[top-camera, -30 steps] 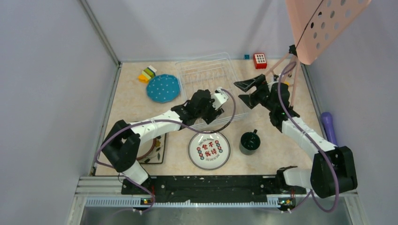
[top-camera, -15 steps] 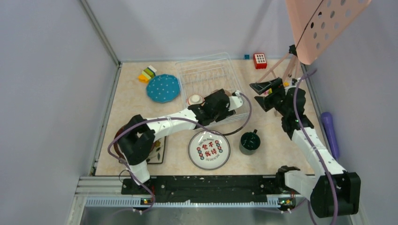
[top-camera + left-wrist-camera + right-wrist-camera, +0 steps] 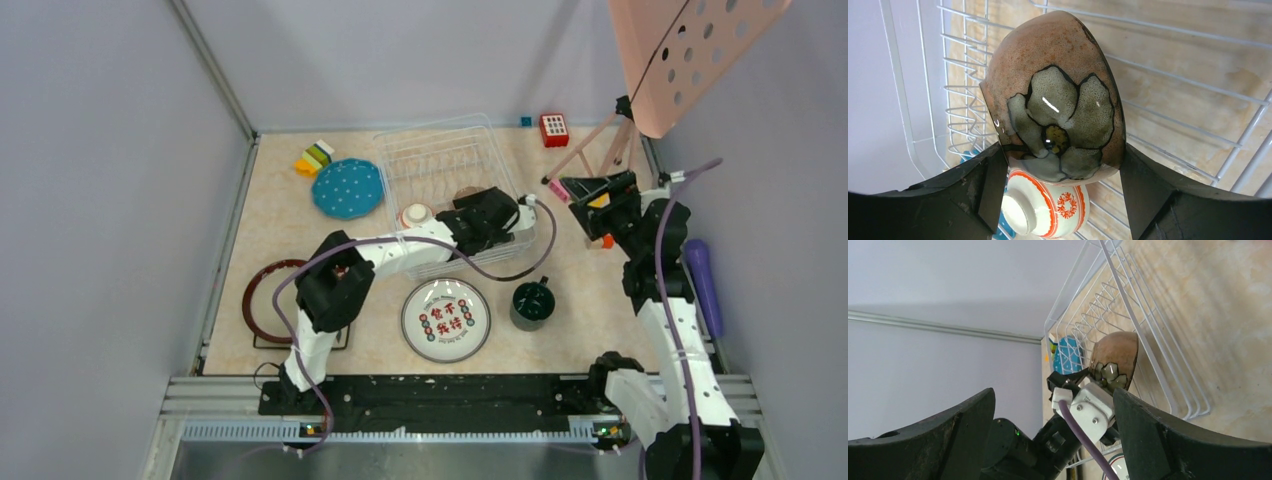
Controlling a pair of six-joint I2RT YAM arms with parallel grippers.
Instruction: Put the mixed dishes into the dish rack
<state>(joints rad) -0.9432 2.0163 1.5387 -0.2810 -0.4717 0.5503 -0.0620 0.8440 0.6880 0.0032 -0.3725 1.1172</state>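
Observation:
My left gripper (image 3: pixel 478 205) is shut on the brown bowl (image 3: pixel 466 192) and holds it on edge inside the dish rack (image 3: pixel 440 150). In the left wrist view the brown bowl (image 3: pixel 1058 105), with its grey flower, sits between my fingers above the rack wires (image 3: pixel 1198 115). The orange-white bowl (image 3: pixel 1048 212) lies just under it, and also shows in the top view (image 3: pixel 415 214). My right gripper (image 3: pixel 592 200) is open and empty to the right of the rack. The blue dotted plate (image 3: pixel 347 187), grey-rimmed plate (image 3: pixel 446 319) and green mug (image 3: pixel 531 303) stand on the table.
A round plate (image 3: pixel 340 335) with a dark red rim lies at the near left, partly behind my left arm. The pink board (image 3: pixel 690 50) on its tripod stands at the back right. A purple object (image 3: pixel 700 275) lies along the right wall. Toy blocks (image 3: pixel 315 157) and a red block (image 3: pixel 553 129) are at the back.
My left gripper has moved right along the rack's near side with the brown bowl, uncovering the orange-white bowl. My right arm has drawn back to the right, away from the rack.

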